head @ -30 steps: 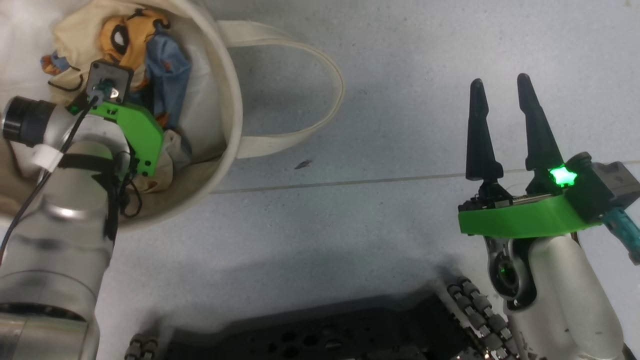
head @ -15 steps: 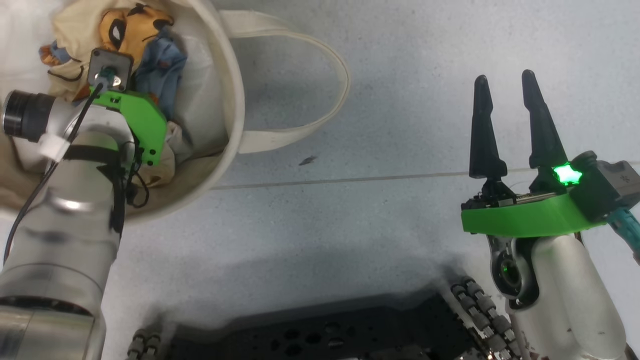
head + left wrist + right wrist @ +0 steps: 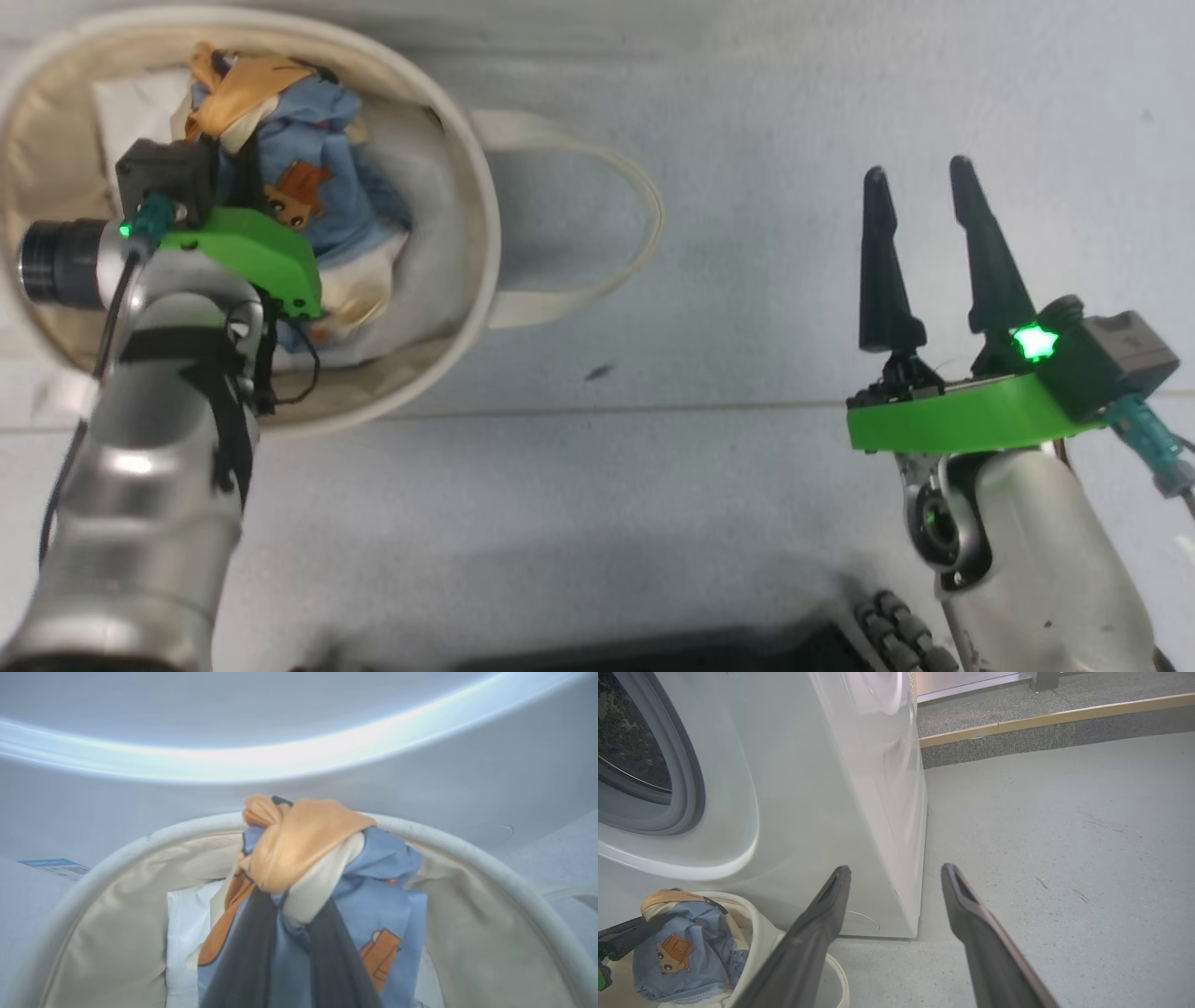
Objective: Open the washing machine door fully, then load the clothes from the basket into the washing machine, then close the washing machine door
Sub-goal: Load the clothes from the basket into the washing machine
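At basket (image 3: 483,245) mouth, left end effector (image 3: 294,905) clamps clothes (image 3: 390,891); right end effector (image 3: 919,177) spread, empty.

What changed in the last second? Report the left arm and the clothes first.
The clothes, earlier lying loose in the basket, are now bunched and lifted in the shut left gripper. The head view shifted too, so the basket only looks moved. The right gripper stays open above the floor.
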Tool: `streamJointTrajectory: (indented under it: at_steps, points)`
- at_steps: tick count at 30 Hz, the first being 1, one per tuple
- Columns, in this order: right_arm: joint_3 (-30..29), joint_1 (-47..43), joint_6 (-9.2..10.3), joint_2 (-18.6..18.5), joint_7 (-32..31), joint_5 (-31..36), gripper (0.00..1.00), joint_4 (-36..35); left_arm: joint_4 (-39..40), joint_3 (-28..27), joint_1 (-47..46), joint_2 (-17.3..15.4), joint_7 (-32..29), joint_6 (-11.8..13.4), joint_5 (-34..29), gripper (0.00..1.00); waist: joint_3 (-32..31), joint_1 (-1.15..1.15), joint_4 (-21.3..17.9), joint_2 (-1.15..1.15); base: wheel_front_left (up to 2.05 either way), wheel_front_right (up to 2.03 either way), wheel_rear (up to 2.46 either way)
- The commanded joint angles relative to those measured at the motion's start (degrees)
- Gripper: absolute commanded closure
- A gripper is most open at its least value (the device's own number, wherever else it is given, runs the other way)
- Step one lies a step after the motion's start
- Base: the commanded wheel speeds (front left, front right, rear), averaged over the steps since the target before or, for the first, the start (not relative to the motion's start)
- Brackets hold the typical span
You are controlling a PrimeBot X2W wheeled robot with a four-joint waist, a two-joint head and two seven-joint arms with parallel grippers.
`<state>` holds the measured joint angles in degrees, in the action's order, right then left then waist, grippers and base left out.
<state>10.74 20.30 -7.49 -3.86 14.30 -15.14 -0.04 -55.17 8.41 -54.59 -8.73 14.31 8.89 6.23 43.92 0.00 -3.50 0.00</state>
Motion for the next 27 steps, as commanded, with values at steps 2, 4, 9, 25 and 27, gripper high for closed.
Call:
streamJointTrajectory:
  at_steps: [2, 4, 9, 25, 27]
  points:
    - [1.96, -3.46, 0.00, 0.22, 0.70, -0.20, 0.00, -0.77, 6.74, -2.26, 5.60, -2.21, 0.67, 0.39, 0.32, 1.00, -5.23, 0.00, 1.30, 0.00, 0.00, 0.00, 0.00]
    - [2.46, -3.97, 0.00, 0.22, 0.70, -0.28, 0.00, -0.23, 13.95, -3.33, 9.54, -2.10, 0.67, 0.50, -0.02, 1.00, -7.82, 0.00, 1.69, 0.00, 0.00, 0.00, 0.00]
    - [3.18, -5.38, 0.00, 0.33, 0.70, -0.62, 0.00, 1.04, 29.26, -6.12, 18.55, -0.98, 0.68, 0.32, -1.10, 1.00, -14.09, 0.00, 2.49, 0.00, 0.00, 0.00, 0.00]
    - [1.87, -11.05, 0.00, 0.95, 0.70, -2.99, 0.00, 3.52, 57.46, -15.62, 37.65, 5.45, 0.68, -7.25, 0.26, 1.00, -29.08, 0.00, 4.05, 0.00, 0.00, 0.00, 0.00]
    - [1.70, -11.66, 0.00, 0.96, 0.70, -3.52, 0.00, 3.51, 59.42, -15.65, 39.47, 5.69, 0.68, -7.81, 0.52, 1.00, -30.55, 0.00, 4.25, 0.00, 0.00, 0.00, 0.00]
